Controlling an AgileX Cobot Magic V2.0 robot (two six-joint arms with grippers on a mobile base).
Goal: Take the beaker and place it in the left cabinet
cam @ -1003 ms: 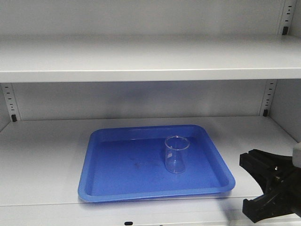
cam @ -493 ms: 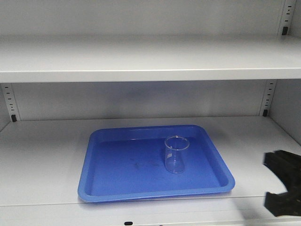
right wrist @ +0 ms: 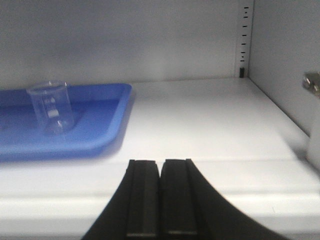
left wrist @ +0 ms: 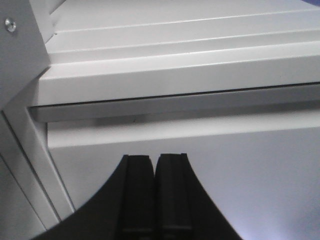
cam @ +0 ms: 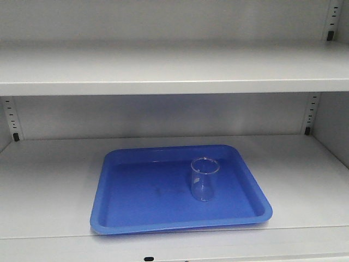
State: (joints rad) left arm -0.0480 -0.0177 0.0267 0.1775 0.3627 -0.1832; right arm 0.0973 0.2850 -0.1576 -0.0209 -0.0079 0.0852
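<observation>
The small clear glass beaker (cam: 204,179) stands upright in a blue tray (cam: 125,218) on the lower shelf of the pale grey cabinet (cam: 163,76). It also shows in the right wrist view (right wrist: 51,107), on the tray (right wrist: 107,135) at the left. My right gripper (right wrist: 160,162) is shut and empty, at the shelf's front edge, to the right of the tray and apart from the beaker. My left gripper (left wrist: 154,157) is shut and empty, below the cabinet's shelf edges (left wrist: 175,80). Neither gripper shows in the front view.
The slotted uprights (cam: 311,113) stand at the back corners. The cabinet's right wall (right wrist: 285,60) is close to my right gripper. Bare shelf (right wrist: 200,115) lies right of the tray.
My right gripper, at the lower right of the front view a second ago, has drawn back to the right and out of that view. The beaker and tray have not moved.
</observation>
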